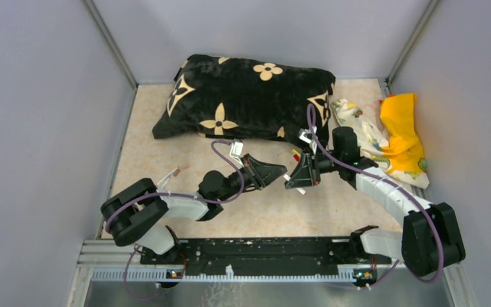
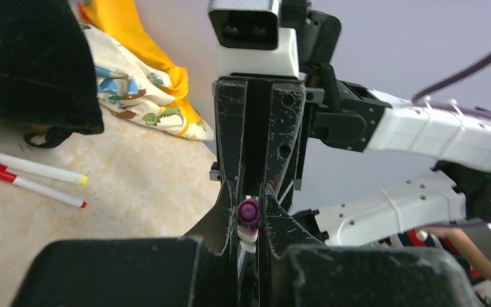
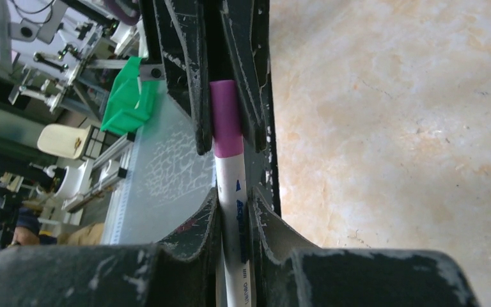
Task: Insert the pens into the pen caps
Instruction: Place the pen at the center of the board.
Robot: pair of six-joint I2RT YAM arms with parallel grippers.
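Beside the black cushion [image 1: 243, 96], a yellow-ended pen [image 2: 35, 168] and a red-ended pen [image 2: 38, 187] are lying on the table [image 1: 160, 160], apparently already done. They seem to be wearing caps. One pairing is being made, so I am judging the task as partway, with those two likely done. The left arm [image 1: 185, 204] and right arm [image 1: 383, 188] are reaching inward, meeting nose to nose over the table's middle. The right gripper [image 3: 233, 195] is pinching a white pen [image 3: 235, 220]. The left gripper [image 2: 248, 192] is pinching the purple cap [image 3: 225, 118] on its end, though how fully it is seating is unclear.
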